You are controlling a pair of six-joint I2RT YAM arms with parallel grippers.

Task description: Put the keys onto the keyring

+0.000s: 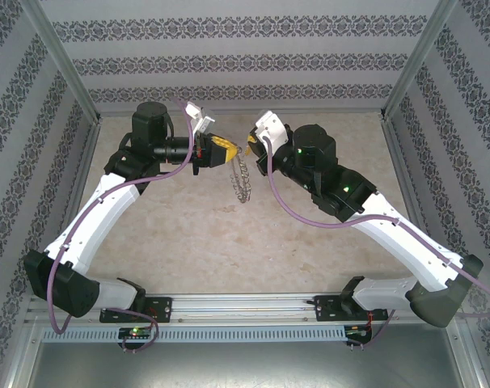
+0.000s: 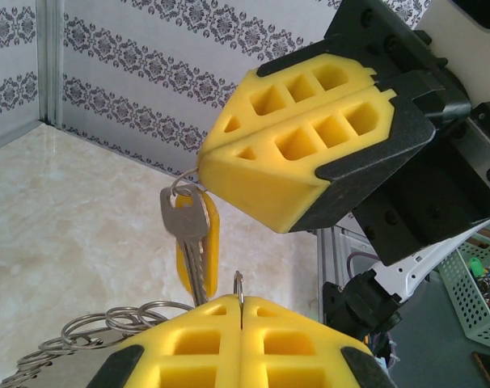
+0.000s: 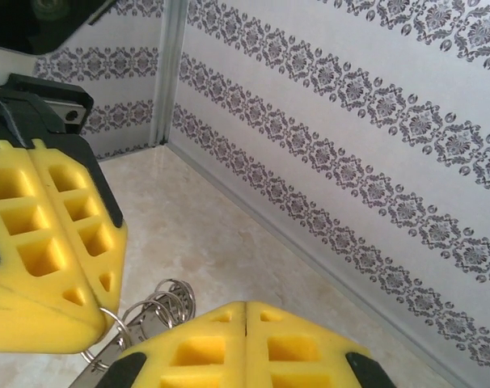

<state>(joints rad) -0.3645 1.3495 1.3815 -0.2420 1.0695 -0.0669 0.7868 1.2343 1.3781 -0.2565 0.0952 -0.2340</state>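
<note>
Two tight pinches: keys (image 2: 188, 222) at tip of right gripper (image 2: 203, 164), keyring (image 1: 243, 184) in left gripper (image 2: 241, 311)

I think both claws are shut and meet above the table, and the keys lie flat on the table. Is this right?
Not quite. The keys do not lie on the table; they hang in the air from a small ring at the tip of the right claw, as the left wrist view shows. The rest is right.

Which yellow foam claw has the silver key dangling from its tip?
The right gripper: the silver key hangs from its tip, while the left gripper pinches a bare grey wire loop.
</note>
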